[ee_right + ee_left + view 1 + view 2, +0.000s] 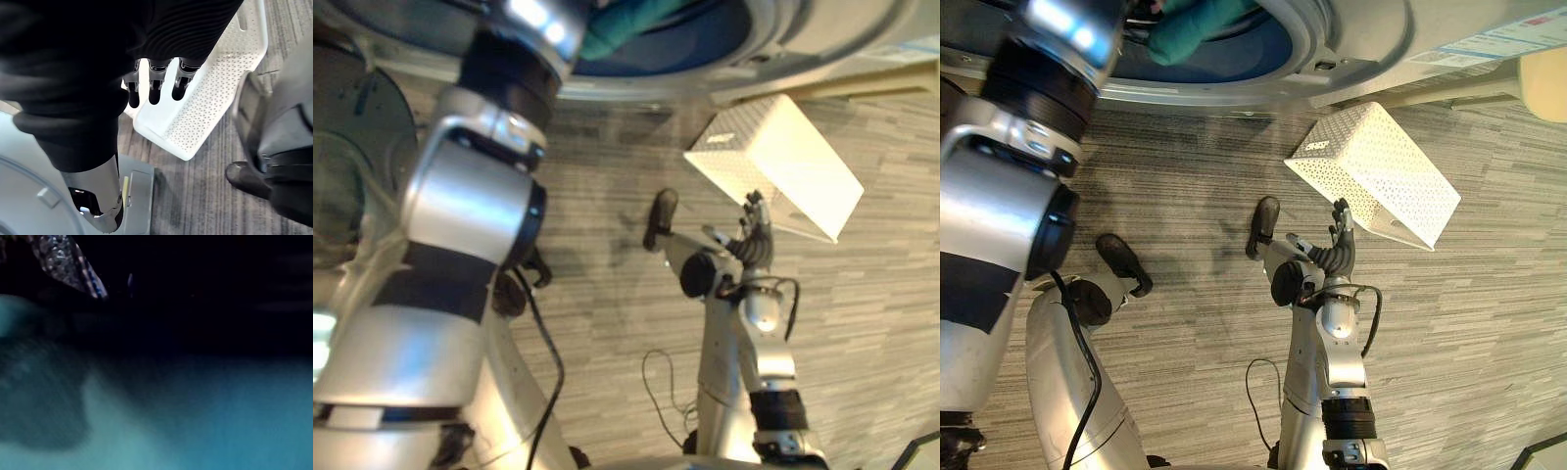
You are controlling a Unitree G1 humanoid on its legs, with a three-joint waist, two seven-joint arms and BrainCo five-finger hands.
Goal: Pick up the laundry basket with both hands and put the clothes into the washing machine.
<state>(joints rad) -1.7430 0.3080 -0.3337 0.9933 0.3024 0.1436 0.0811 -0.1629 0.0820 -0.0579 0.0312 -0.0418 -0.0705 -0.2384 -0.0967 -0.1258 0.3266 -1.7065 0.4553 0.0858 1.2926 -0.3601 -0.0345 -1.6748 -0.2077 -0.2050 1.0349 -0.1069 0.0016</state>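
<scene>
The white perforated laundry basket [1381, 171] lies tipped on its side on the floor, just right of the washing machine's round drum opening [1263, 49]. A teal garment [1190, 29] hangs at the drum's mouth, and teal cloth [146, 421] lies close before the left wrist camera. My left arm [470, 196] reaches up into the drum, and its hand is hidden inside. My right hand [1337, 245] is open below the basket, with its straight fingers [154, 90] pointing at the basket's side [205, 98] and holding nothing.
The washer's open glass door [352, 166] stands at the left beside my left arm. Grey striped floor [1489, 333] spreads to the right and below the basket. A cream object [1542, 83] sits at the far right by the machine's base.
</scene>
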